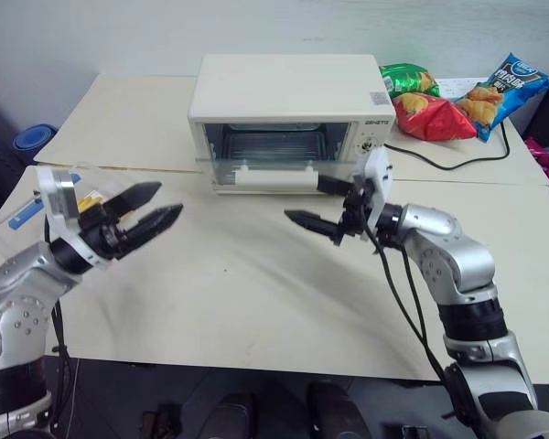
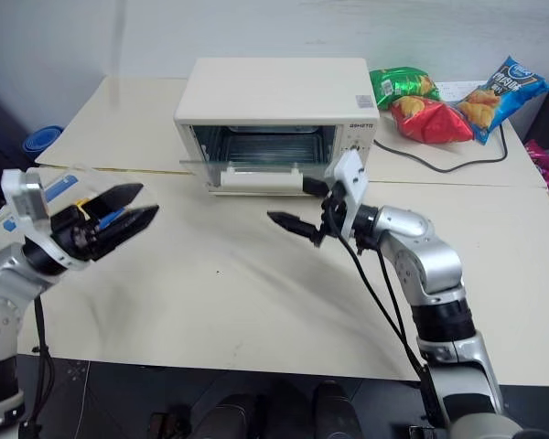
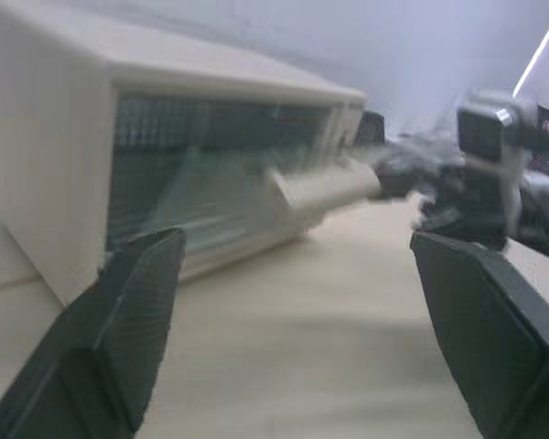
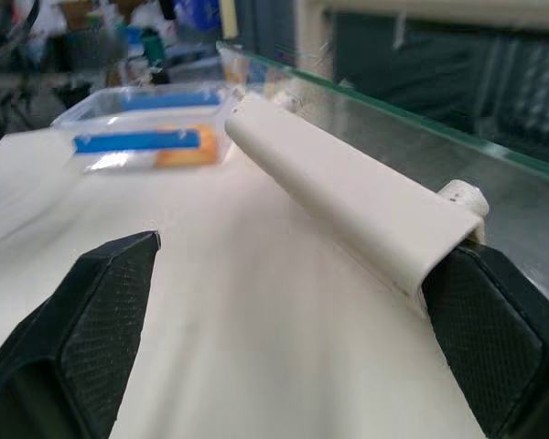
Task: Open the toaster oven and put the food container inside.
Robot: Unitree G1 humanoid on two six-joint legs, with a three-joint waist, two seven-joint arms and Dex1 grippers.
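Observation:
The cream-white toaster oven (image 1: 288, 91) stands at the back middle of the table. Its glass door hangs partly dropped forward, with the white bar handle (image 1: 270, 177) at its front edge. My right gripper (image 1: 307, 201) is open just in front of the handle's right end. In the right wrist view the handle's near end meets the right finger. The food container (image 4: 146, 137), clear with blue clips, lies at the table's left edge (image 2: 62, 190). My left gripper (image 1: 162, 205) hovers open and empty just to the container's right, pointing toward the oven (image 3: 165, 155).
Green (image 1: 410, 80), red (image 1: 432, 119) and blue (image 1: 508, 90) snack bags lie at the back right. A black cable (image 1: 439, 161) trails from the oven toward them. A seam splits the front table from the rear one. A blue object (image 1: 32, 137) sits beyond the left edge.

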